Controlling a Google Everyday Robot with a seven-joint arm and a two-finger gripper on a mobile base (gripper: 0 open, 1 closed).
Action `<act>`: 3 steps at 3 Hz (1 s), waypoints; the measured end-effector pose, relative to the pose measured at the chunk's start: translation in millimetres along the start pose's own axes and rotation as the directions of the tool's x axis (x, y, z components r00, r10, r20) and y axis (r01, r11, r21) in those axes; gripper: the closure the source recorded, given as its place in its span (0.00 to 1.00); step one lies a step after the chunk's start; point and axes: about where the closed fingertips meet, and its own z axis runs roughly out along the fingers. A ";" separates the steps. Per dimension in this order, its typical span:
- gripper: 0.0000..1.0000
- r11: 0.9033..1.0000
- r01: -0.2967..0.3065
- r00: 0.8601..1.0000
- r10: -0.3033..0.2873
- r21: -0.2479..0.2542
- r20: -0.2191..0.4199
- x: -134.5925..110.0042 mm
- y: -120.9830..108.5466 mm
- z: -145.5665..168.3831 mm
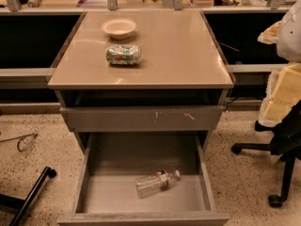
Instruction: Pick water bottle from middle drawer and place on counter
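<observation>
One water bottle point(157, 182) lay in the open middle drawer point(113, 197); one can point(123, 54) and one bowl point(119, 28) sat on the bench point(178, 55). The hand was out of view, so I cannot tell its state.

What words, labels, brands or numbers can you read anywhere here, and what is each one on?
Soda can on the counter: green and white print, too blurred to read.
Water bottle in the middle drawer: red and dark label band, too small to read.
No other text shows. The claw is not in view.
</observation>
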 end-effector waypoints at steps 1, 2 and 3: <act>0.00 1.000 0.000 1.000 0.000 0.000 0.000 0.0 0.0 0.0; 0.01 0.999 -0.026 0.999 0.028 -0.034 0.034 3.4 15.2 31.8; 0.08 0.990 -0.062 0.983 0.082 -0.126 0.161 -8.1 53.5 101.8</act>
